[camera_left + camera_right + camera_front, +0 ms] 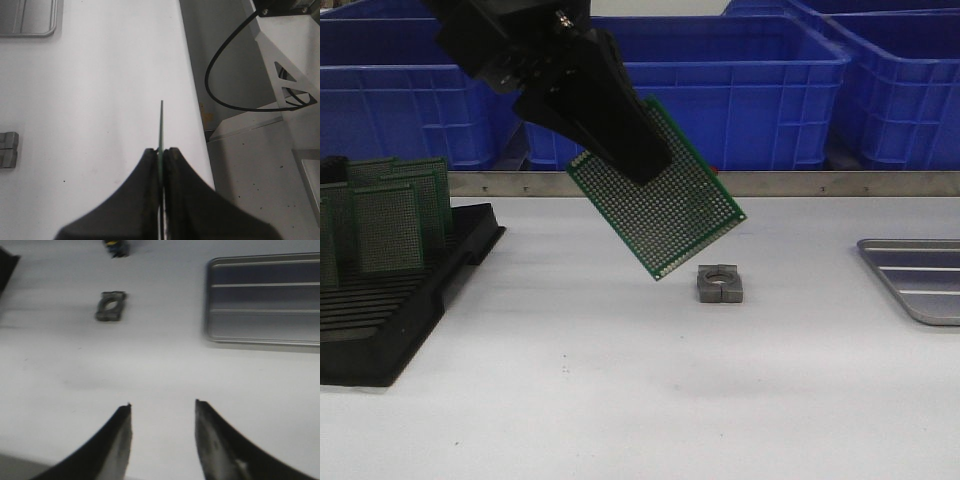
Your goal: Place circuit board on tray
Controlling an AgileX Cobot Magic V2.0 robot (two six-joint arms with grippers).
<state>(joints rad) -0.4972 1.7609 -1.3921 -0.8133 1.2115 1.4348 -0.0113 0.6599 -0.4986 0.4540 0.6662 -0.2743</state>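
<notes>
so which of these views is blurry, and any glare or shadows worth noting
Right wrist view is the soft one: the tray, the metal block and the right gripper all look smeared. Front view is sharp on the circuit board, with only faint shadow on the table. Left wrist view shows the board edge-on and crisp in the left gripper, the table washed bright.

Right gripper (162, 412) with parted jaws above white table (150, 365), tray (265, 300) near somewhat blurred grey block (110, 306).

Green perforated circuit board (665, 215) hangs tilted above table; ridged silver tray (920, 280) lies far right.
</notes>
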